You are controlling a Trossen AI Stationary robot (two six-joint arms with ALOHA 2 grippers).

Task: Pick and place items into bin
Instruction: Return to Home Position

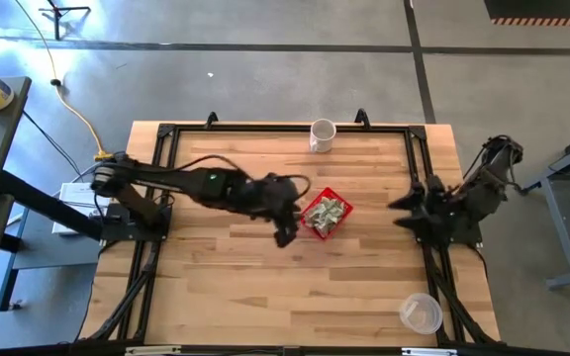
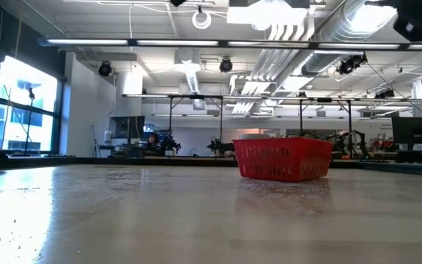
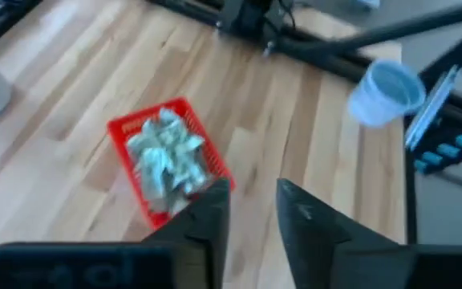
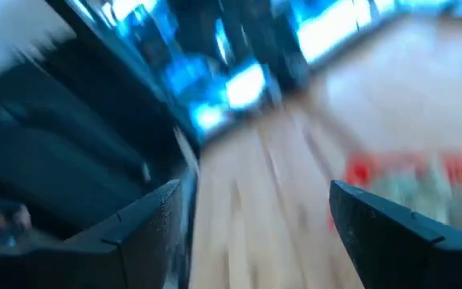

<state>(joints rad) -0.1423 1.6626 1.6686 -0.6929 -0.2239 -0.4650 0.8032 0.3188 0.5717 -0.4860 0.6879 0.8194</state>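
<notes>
The red basket (image 1: 315, 230) stands near the table's middle, its base on the wood. In it lies a heap of crumpled green-and-white paper pieces (image 1: 329, 212). My left gripper (image 1: 286, 237) hovers just left of the basket and slightly nearer the near edge. In the left wrist view it (image 3: 252, 210) is open with nothing between the fingers, and the basket (image 3: 125, 151) and the paper pieces (image 3: 167, 158) lie beyond them. My right gripper (image 1: 402, 212) is moving at the table's right edge. The blurred right wrist view shows it (image 4: 255, 210) wide open and the basket (image 4: 359, 175) ahead. The low view shows the basket (image 2: 283, 161).
A white mug (image 1: 322, 134) stands at the far edge. A clear plastic cup (image 1: 421, 312) sits near the near right corner. Black frame rails (image 1: 156, 227) run along the table's sides. Bare wood lies in front of the basket.
</notes>
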